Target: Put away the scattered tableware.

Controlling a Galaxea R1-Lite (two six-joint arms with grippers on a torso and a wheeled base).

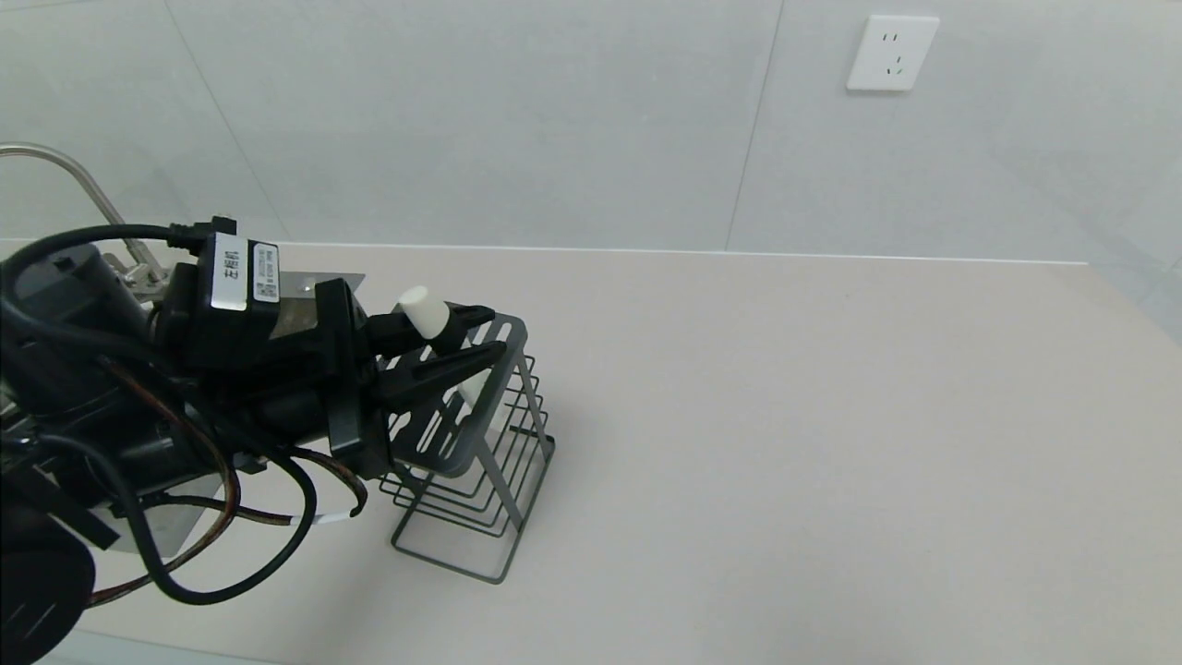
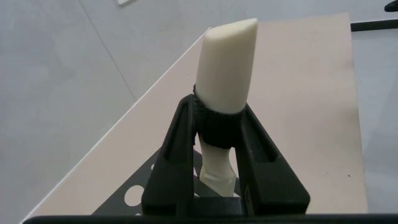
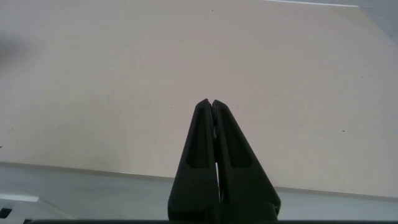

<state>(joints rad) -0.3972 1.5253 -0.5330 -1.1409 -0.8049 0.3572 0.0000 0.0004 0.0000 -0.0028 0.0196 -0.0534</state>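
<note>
My left gripper (image 1: 466,334) is shut on the white handle (image 1: 425,311) of a piece of tableware, directly above the perforated top of a black wire cutlery rack (image 1: 480,489). The handle (image 2: 225,68) stands upright between the black fingers (image 2: 180,155), and its lower part passes down into a hole in the rack's top plate (image 2: 134,198). A pale part of the utensil (image 1: 473,390) shows through the rack below. My right gripper (image 3: 212,104) hangs shut and holds nothing, above bare beige countertop (image 3: 124,81).
The rack stands on a beige countertop (image 1: 785,416) near its left front. A curved metal faucet (image 1: 74,180) rises at the far left. A grey tiled wall with a white socket (image 1: 892,53) runs behind. The counter's front edge (image 3: 93,171) lies near my right gripper.
</note>
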